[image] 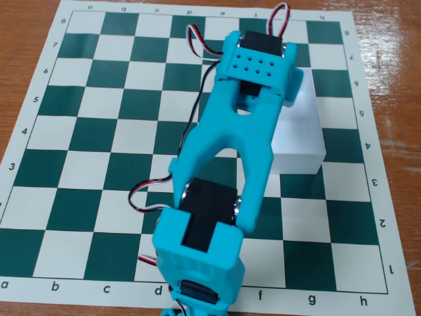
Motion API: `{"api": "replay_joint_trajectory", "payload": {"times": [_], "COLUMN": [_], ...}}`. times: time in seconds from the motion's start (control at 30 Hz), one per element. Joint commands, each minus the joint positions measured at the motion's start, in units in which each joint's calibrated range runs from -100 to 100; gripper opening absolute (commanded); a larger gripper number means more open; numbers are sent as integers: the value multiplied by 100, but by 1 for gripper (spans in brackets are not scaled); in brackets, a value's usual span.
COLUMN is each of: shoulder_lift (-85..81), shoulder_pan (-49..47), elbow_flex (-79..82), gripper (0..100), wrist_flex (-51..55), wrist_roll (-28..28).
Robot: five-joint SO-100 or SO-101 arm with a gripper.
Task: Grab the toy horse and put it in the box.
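Observation:
The white box (299, 135) stands on the right part of the chessboard, around files f and g, and the arm covers its left side. My cyan arm (227, 141) reaches from the bottom edge up across the board. Its wrist head (260, 66) hangs above the box's far left corner. The gripper points down beneath that head, so its fingers are hidden; it is shut, but I cannot see whether it is holding something thin. The toy horse is not visible anywhere on the board. It may be hidden under the arm or inside the box.
A green and white chessboard mat (99, 131) lies on a wooden table (20, 39). Red, black and white servo cables (197, 36) loop beside the wrist and near the elbow (141, 197). No other pieces show on the squares.

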Motion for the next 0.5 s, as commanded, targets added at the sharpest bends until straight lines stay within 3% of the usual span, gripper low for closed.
{"api": "replay_joint_trajectory", "payload": {"times": [0.0, 0.27, 0.47], "shoulder_lift": [-248, 301, 451], "shoulder_pan": [317, 460, 303], "elbow_flex": [402, 1030, 1267], "gripper": [0, 0, 4], "wrist_flex": [-793, -2546, -3011], "wrist_roll": [108, 157, 157]}}
